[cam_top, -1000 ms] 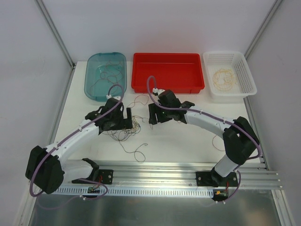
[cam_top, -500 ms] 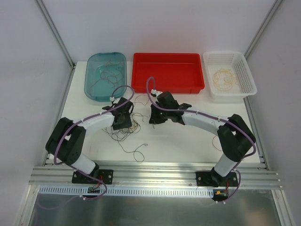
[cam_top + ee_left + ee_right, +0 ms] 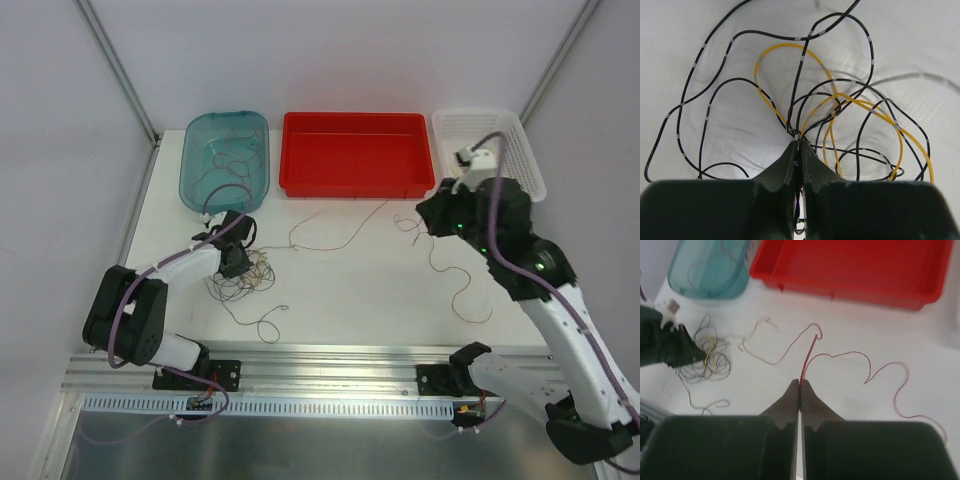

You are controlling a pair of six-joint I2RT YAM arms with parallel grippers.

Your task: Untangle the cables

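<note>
Red wire (image 3: 808, 357) pinched in right gripper (image 3: 800, 384), fingers clenched partway along it. Rest trails in loose curves over table (image 3: 350, 290), one end near tangle (image 3: 715, 362), seemingly apart from it. Left gripper (image 3: 799, 146) clamped on tangle's dark and yellow strands, pinning them down beside teal bin (image 3: 226, 165). Step in hand: drawing red strand free. Next, likely: carry it to white basket, lifting high so tail doesn't snag tangle.

Left gripper (image 3: 799, 146) fingers (image 3: 775, 172): matt black plastic. Just ahead, cables (image 3: 837, 94): smooth, glossy sheathing. Beneath, table (image 3: 920, 40): matt white. Beyond right gripper (image 3: 800, 383): glossy red plastic tray (image 3: 850, 270), translucent teal plastic bin (image 3: 705, 270).
</note>
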